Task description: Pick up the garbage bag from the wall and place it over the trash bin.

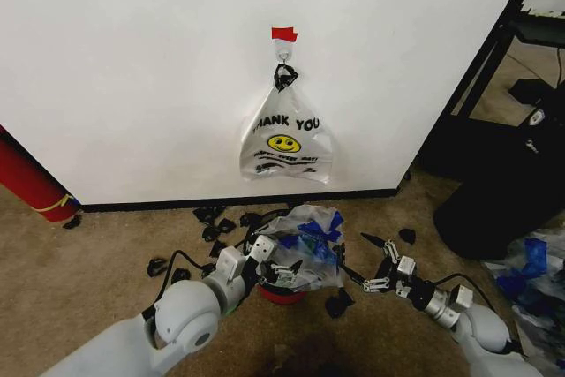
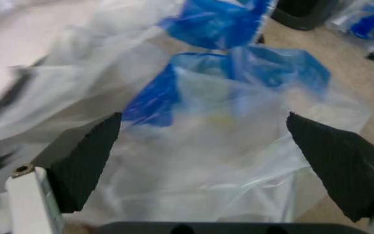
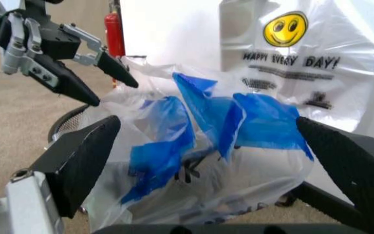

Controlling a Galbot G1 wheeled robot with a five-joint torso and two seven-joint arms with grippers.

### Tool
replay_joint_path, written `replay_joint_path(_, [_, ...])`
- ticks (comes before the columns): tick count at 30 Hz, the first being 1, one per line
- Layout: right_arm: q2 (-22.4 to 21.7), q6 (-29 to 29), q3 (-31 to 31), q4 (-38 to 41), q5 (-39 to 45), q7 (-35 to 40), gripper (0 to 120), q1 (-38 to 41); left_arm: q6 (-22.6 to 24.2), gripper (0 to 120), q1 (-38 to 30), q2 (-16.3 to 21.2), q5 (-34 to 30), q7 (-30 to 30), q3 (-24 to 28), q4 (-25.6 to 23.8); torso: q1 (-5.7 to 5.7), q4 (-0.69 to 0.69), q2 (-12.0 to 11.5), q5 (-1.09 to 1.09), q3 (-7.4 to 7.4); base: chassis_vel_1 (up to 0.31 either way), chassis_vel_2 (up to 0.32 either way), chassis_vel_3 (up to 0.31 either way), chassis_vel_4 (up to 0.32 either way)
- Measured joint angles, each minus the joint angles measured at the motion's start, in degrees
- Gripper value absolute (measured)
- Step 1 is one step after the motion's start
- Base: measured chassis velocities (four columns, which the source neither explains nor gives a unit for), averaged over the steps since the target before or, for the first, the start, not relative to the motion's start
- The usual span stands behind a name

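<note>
Both open hands, left (image 1: 281, 264) and right (image 1: 372, 264), flank the garbage bag (image 1: 311, 237) draped over the trash bin (image 1: 281, 292).

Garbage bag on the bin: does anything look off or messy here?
The garbage bag sits bunched and lopsided over the trash bin, not spread round its rim. Black scraps litter the carpet nearby.
</note>
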Motion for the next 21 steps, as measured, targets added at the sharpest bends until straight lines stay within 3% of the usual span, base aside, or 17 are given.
replay_joint_path(8, [1.00,0.41,0.43,-0.24,-0.49,-0.08,100,-0.19,-0.21,100,-7.56,-1.19,-0.31,0.26,6.58,4.56,0.01,-0.01,0.00,0.00,0.00,0.000,0.000,0.000,0.000])
replay_joint_path(18, [1.17,0.78,1.62,-0.68,-0.58,-1.54,100,-0.55,-0.41,100,-10.96,-1.65,0.79,1.68,8.51,5.89,0.01,0.00,0.00,0.00,0.00,0.000,0.000,0.000,0.000])
replay_joint_path(21, [1.20,0.83,1.75,-0.66,-0.62,-2.06,100,-0.56,1.28,100,-12.98,-2.25,-3.16,1.77,9.52,7.27,0.01,0.00,0.00,0.00,0.00,0.000,0.000,0.000,0.000])
